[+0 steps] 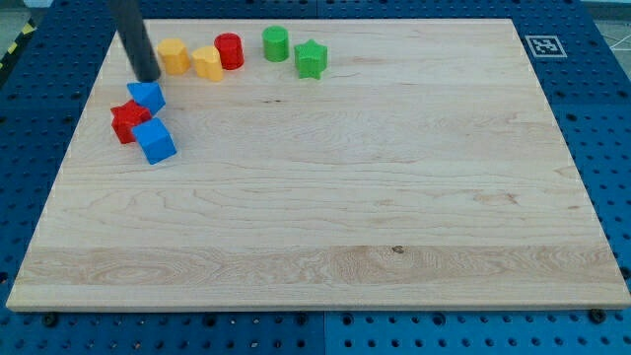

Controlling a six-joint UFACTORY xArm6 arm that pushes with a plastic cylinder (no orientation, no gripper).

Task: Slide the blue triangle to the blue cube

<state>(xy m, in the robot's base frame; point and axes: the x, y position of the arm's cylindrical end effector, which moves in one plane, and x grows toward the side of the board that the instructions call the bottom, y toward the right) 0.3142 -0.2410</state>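
While no writing reads, my tip [147, 78] nears the blue triangle [147, 96].

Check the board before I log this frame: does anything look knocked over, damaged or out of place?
Nothing stands out. All blocks sit flat in the upper-left of the wooden board. The blue triangle, red block and blue cube crowd together, with my tip just above the triangle.

Dark straight rod [135, 39]: upper length cut off by the view's top edge; my tip [147, 79] shows.
Red plastic block [126, 119]: shape unclear, partly covered by the blue plastic cube [155, 141].
Blue perforated base [592, 335]: cut off at every edge.
Black-and-white printed marker [543, 45]: pattern too small to read.
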